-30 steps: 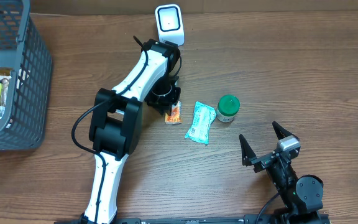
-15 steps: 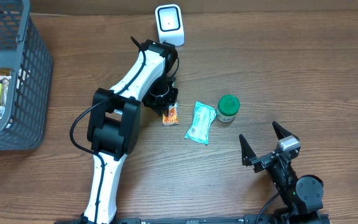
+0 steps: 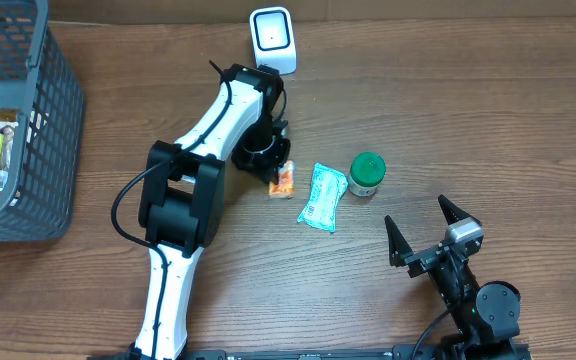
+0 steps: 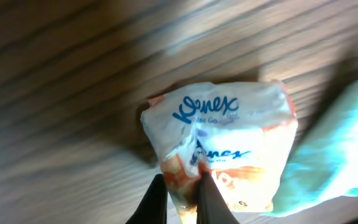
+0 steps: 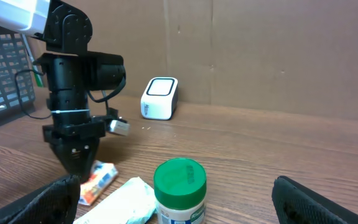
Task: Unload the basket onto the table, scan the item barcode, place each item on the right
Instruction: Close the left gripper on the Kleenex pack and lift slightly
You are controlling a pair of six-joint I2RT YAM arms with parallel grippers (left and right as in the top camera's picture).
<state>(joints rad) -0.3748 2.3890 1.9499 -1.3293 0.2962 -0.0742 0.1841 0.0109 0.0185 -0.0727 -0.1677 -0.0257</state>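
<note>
Since half a second ago my left claw [image 3: 273, 168] has carried the tissue pack [image 3: 283, 180] a touch to the right and turned it a little, toward the teal packet [image 3: 322, 197]. Everything else sits where it was, my right claw [image 3: 415, 212] included. Working across, the grey basket [image 3: 28, 130] fills the far left of the table [image 3: 68, 280], well apart from me. Bare wood stretches between it and my left arm — plenty of room on that side. The white scanner [image 3: 272, 38] stands at the back edge, just behind my left wrist. To the right the room tightens. The teal packet lies just beside the pack, and the green-lidded jar [image 3: 367, 174] stands upright just beside the packet's far end. Past the jar the wood opens again toward the right edge. My right claw waits at the front right with its fingers spread wide, empty and well apart from the jar. As for the pack itself, my left fingertips [image 4: 154, 200] are pressed together on a fold of its wrapper at the near edge. The rest of the pack reaches out ahead of them, its blue Kleenex print facing my wrist camera. Whether it rests on the wood or hangs just clear I cannot tell — the view is blurred.
</note>
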